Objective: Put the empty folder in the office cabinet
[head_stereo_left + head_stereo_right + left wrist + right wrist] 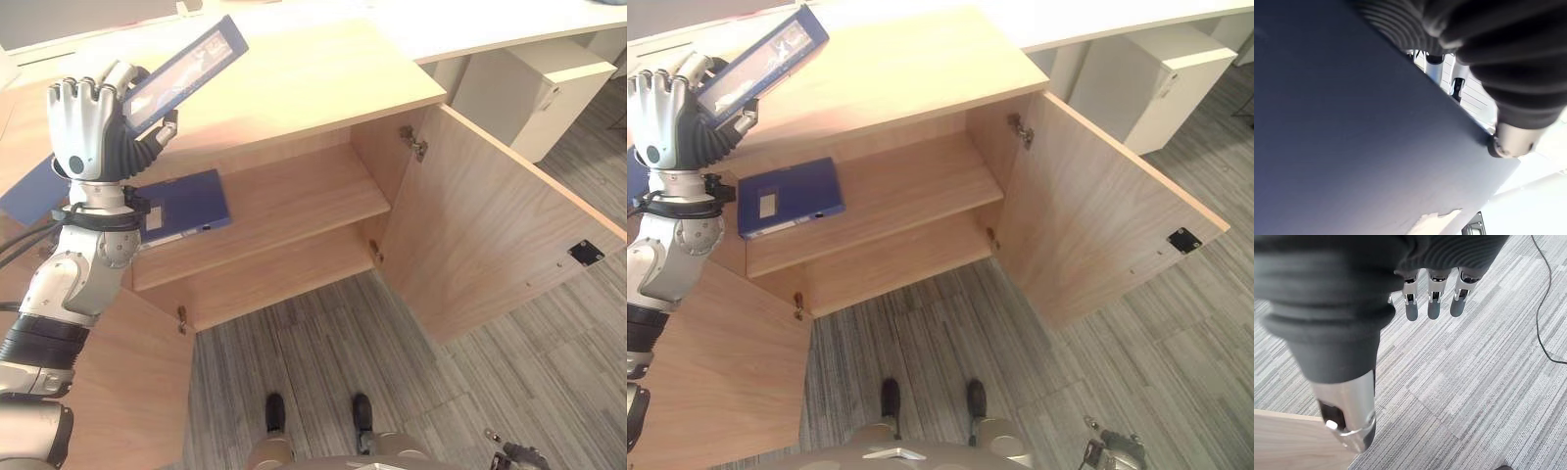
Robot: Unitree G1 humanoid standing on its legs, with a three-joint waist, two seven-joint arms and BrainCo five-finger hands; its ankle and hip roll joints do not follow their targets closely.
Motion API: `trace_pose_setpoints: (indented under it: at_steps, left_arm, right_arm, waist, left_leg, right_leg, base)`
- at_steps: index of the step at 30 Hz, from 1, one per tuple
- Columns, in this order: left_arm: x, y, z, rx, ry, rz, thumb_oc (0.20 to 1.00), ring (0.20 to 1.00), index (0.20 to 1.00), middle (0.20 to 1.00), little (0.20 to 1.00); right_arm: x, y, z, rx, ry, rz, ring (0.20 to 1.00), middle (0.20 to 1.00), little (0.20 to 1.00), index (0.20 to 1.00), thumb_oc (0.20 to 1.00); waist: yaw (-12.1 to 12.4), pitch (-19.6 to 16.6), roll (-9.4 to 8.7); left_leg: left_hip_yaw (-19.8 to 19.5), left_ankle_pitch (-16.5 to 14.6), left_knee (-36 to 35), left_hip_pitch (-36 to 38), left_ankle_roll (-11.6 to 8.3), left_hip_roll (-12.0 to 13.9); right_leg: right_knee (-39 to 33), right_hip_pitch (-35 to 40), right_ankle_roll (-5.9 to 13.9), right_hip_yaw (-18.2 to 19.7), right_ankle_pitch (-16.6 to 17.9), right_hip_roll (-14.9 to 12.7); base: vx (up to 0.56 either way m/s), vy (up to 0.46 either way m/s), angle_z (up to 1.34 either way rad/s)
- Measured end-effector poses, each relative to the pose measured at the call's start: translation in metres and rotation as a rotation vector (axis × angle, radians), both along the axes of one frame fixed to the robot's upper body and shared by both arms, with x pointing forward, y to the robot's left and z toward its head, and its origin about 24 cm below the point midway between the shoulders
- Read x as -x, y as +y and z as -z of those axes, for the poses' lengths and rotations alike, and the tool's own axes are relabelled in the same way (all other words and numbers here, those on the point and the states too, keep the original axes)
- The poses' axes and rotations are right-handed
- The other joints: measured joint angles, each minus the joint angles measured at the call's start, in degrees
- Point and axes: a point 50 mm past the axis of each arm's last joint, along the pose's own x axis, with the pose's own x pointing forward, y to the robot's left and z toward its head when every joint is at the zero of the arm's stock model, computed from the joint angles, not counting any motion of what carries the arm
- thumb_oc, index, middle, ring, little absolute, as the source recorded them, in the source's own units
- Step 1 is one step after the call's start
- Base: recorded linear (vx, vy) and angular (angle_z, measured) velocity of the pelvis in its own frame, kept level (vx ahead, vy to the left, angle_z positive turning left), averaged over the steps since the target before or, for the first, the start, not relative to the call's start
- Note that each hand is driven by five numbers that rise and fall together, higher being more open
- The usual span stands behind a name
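Left hand (86, 127) is sitting closest to the head camera, raised at the cabinet's (323, 88) top left corner, fingers curling round a blue folder (186, 69) that is tilting up over the cabinet top. A second blue folder (181, 208) is lying flat at the left end of the upper shelf (294, 201). Both cabinet doors (490, 215) are standing open. Right hand (1432, 298) is hanging over grey carpet (1474, 382), fingers relaxed and apart, gripping nothing.
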Motion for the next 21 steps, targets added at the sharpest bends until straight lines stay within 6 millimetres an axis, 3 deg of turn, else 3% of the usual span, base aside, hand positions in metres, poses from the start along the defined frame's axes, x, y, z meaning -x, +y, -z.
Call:
trace_pose_setpoints:
  at_steps: [6, 16, 21]
  left_arm:
    - [0.006, -0.013, -0.002, 0.151, -0.066, 0.114, 0.200, 0.200, 0.200, 0.200, 0.200]
    - [0.013, -0.008, -0.001, 0.203, -0.096, 0.129, 0.200, 0.200, 0.200, 0.200, 0.200]
    - [0.012, -0.016, 0.007, 0.375, -0.088, 0.213, 0.200, 0.200, 0.200, 0.200, 0.200]
  right_arm:
    - [0.003, 0.004, 0.002, -0.011, 0.002, 0.000, 1.000, 1.000, 1.000, 1.000, 1.000]
    - [-0.009, 0.011, 0.001, -0.023, -0.047, -0.012, 1.000, 1.000, 1.000, 1.000, 1.000]
    - [-0.009, 0.012, 0.002, -0.023, -0.047, -0.012, 1.000, 1.000, 1.000, 1.000, 1.000]
  waist:
    - [0.0, -1.5, 0.27]
    - [0.1, -3.7, 1.02]
    - [0.7, -3.8, 1.03]
  left_leg:
    - [-0.6, -0.3, 0.0, 0.5, 0.52, -1.0]
    - [-1.1, -0.5, 0.0, 1.4, 0.75, -1.3]
    - [-1.2, -0.5, 0.0, 1.4, 0.75, -1.4]
  right_leg:
    - [-0.1, 0.8, 0.16, -0.8, -0.1, -1.1]
    - [-0.1, 1.9, -0.23, -1.1, -0.7, -1.3]
    - [0.0, 2.0, -0.21, -1.1, -0.7, -1.3]
  base:
    - [0.02, 0.017, 0.07]
    - [0.01, 0.011, 0.01]
    - [0.00, 0.001, 0.01]
